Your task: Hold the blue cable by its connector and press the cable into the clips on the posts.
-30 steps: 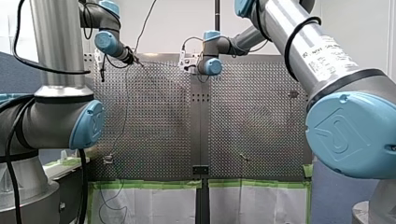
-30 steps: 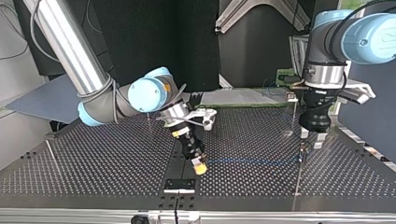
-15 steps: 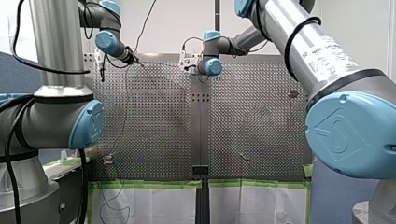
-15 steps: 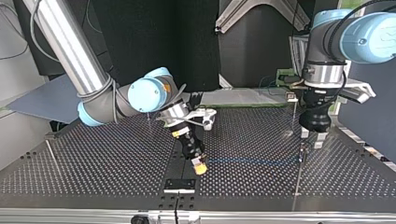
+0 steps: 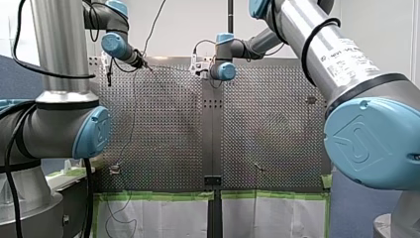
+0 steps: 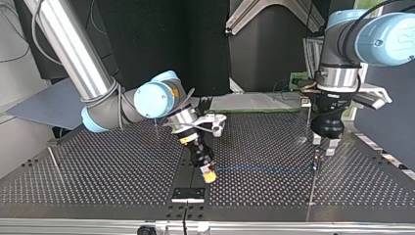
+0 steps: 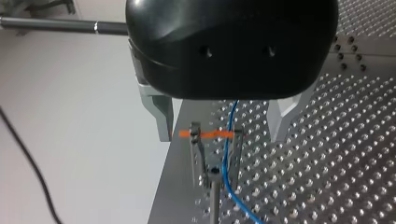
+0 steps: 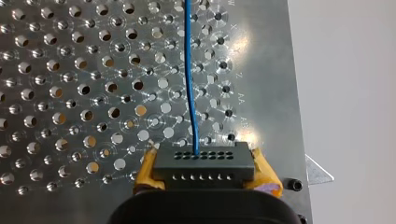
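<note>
Currently | right gripper clamped on connector | left gripper spread wide, empty, over clip | risk: blue cable popping off clip under skewed tension.

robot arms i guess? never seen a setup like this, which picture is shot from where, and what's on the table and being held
Yes: two robot arms over a metal table full of holes. One picture looks from behind them, one faces them from across the table, two come from wrist cameras. The right gripper, with yellow pads, is shut on a black connector, and a blue cable runs out of it. The left gripper hangs open above a clip on a thin post, the cable passing at the clip.
</note>
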`<action>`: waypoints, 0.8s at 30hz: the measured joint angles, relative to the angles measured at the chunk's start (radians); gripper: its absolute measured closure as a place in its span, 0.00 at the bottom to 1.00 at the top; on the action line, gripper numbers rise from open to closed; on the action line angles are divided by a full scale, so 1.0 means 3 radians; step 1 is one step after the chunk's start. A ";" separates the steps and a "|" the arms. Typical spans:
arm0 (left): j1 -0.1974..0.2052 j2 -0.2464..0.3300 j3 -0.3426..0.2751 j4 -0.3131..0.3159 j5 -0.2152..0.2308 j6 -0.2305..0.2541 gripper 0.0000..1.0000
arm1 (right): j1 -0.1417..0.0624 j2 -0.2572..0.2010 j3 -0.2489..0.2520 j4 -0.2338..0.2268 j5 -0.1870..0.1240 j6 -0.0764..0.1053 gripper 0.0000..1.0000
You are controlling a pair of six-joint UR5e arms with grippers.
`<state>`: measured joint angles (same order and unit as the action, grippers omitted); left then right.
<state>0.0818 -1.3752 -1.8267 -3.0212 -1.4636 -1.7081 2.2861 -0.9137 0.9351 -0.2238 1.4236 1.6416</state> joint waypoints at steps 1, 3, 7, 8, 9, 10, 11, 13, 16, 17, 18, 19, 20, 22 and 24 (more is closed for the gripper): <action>-0.0009 0.0001 0.0000 -0.0009 0.0028 0.0029 0.00 | -0.0003 0.0000 0.0000 0.0001 0.0000 0.0000 1.00; -0.0025 0.0006 0.0001 -0.0034 0.0076 0.0080 0.00 | -0.0006 0.0000 0.0000 0.0005 0.0000 0.0000 1.00; -0.0069 0.0014 0.0007 -0.0086 0.0178 0.0207 0.00 | -0.0008 0.0000 0.0000 0.0008 0.0000 0.0000 1.00; -0.0080 0.0015 0.0008 -0.0091 0.0190 0.0235 0.00 | -0.0008 0.0000 0.0000 0.0009 0.0000 0.0000 1.00; -0.0092 0.0016 0.0009 -0.0094 0.0200 0.0262 0.00 | -0.0008 0.0000 0.0000 0.0009 0.0000 0.0000 1.00; -0.0108 0.0018 0.0010 -0.0096 0.0210 0.0296 0.00 | -0.0009 0.0000 0.0000 0.0009 0.0000 0.0000 1.00; -0.0120 0.0019 0.0014 -0.0097 0.0215 0.0318 0.00 | -0.0009 0.0000 0.0000 0.0009 0.0000 0.0000 1.00; -0.0146 0.0017 0.0031 -0.0095 0.0217 0.0351 0.00 | -0.0009 0.0000 0.0000 0.0009 0.0000 0.0000 1.00; -0.0174 0.0004 0.0080 -0.0093 0.0180 0.0369 0.00 | -0.0009 0.0000 0.0000 0.0009 0.0000 0.0000 1.00; -0.0180 -0.0001 0.0101 -0.0092 0.0157 0.0371 0.00 | -0.0009 0.0000 0.0001 0.0009 0.0000 0.0000 1.00; -0.0187 -0.0006 0.0124 -0.0091 0.0131 0.0372 0.00 | -0.0009 0.0000 0.0001 0.0009 0.0000 0.0000 1.00; -0.0197 -0.0013 0.0153 -0.0092 0.0093 0.0373 0.00 | -0.0009 0.0000 0.0001 0.0009 0.0000 0.0000 1.00; -0.0204 -0.0018 0.0173 -0.0094 0.0063 0.0374 0.00 | -0.0009 0.0000 0.0001 0.0009 0.0000 0.0000 1.00; -0.0222 -0.0029 0.0209 -0.0101 -0.0003 0.0378 0.00 | -0.0009 0.0000 0.0001 0.0009 0.0000 0.0000 1.00; -0.0238 -0.0039 0.0227 -0.0106 -0.0044 0.0381 0.00 | -0.0009 0.0000 0.0001 0.0009 0.0000 0.0000 1.00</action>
<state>0.0103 -1.3870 -1.7587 -3.0529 -1.4769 -1.5938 2.2833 -0.9137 0.9352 -0.2210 1.4237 1.6415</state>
